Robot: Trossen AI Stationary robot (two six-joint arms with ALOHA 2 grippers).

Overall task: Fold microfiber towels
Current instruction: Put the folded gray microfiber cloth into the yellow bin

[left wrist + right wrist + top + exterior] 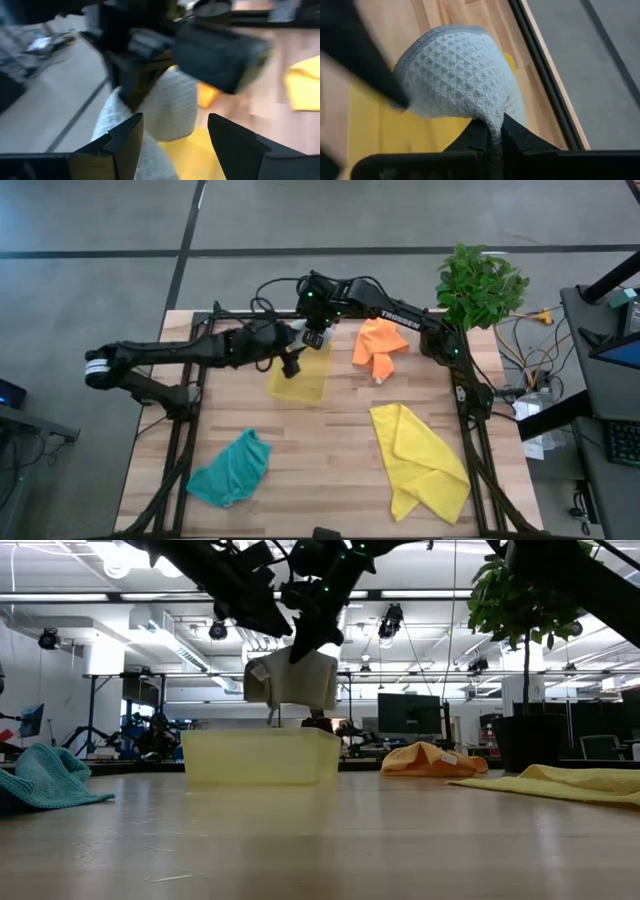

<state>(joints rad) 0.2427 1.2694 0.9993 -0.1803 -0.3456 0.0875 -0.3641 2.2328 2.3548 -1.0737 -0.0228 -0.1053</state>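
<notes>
A light grey towel [292, 680] hangs folded in a bundle above the translucent yellow tray [260, 755] at the far middle of the table. My right gripper [494, 131] is shut on it. My left gripper [175, 142] reaches in from the table's left and stands open, with the grey towel [167, 107] between and beyond its fingers. The orange towel [380, 345] lies crumpled right of the tray. The yellow towel [420, 460] lies near right and the teal towel [232, 468] near left. My right gripper pinches a gathered edge of the grey towel [496, 116] between its two fingers, coming slanting down from the table's far right. The towel bulges out beyond the fingers in a rounded fold [452, 70] and hangs clear above the tray. My left gripper: I cannot tell whether its open fingers [117, 142] touch the towel.
A potted plant [480, 285] stands at the table's far right corner. Bare wood [320, 440] lies between the teal and yellow towels. The two arms cross closely over the tray [300, 378].
</notes>
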